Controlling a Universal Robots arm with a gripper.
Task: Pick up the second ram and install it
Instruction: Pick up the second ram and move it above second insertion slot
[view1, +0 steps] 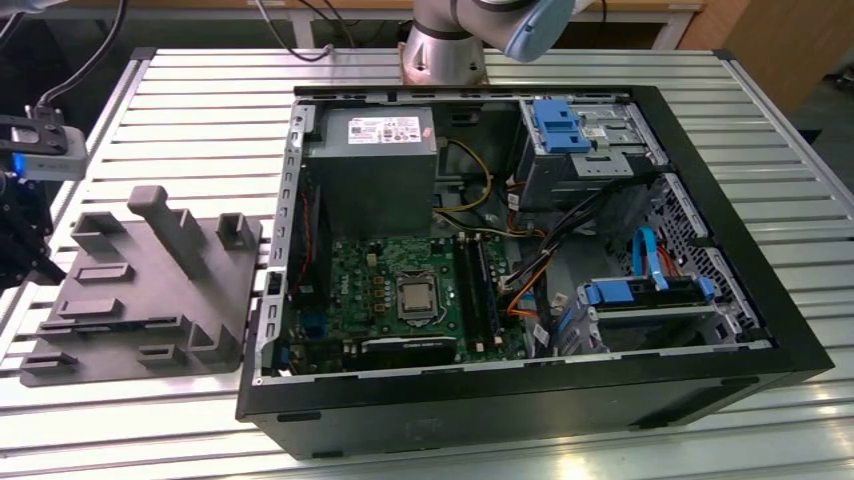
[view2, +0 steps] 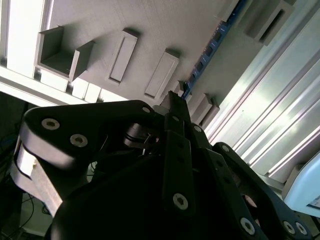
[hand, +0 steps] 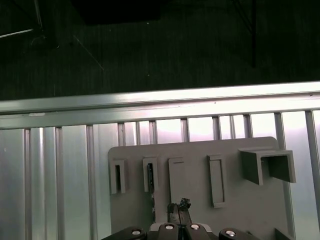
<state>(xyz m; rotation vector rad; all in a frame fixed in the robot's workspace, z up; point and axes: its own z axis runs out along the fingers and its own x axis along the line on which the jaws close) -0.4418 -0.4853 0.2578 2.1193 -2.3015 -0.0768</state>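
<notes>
The claw (view2: 173, 102) hovers over the grey tray (view2: 165, 25), its fingers drawn together with nothing between them. The second ram (view2: 207, 56) sits in that tray, just beside the claw's tip. Beside the tray, the open computer case (view1: 534, 405) holds a motherboard (view1: 387, 280).

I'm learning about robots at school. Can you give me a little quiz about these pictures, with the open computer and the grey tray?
1. True or false: the computer case has its side cover on.
2. In the exterior view, where does the grey tray lie? A) on the case's left B) on the case's right C) inside the case
3. Fill in: in the first wrist view the gripper hangs above the ____.
Key: 1 false; 2 A; 3 tray.
</notes>
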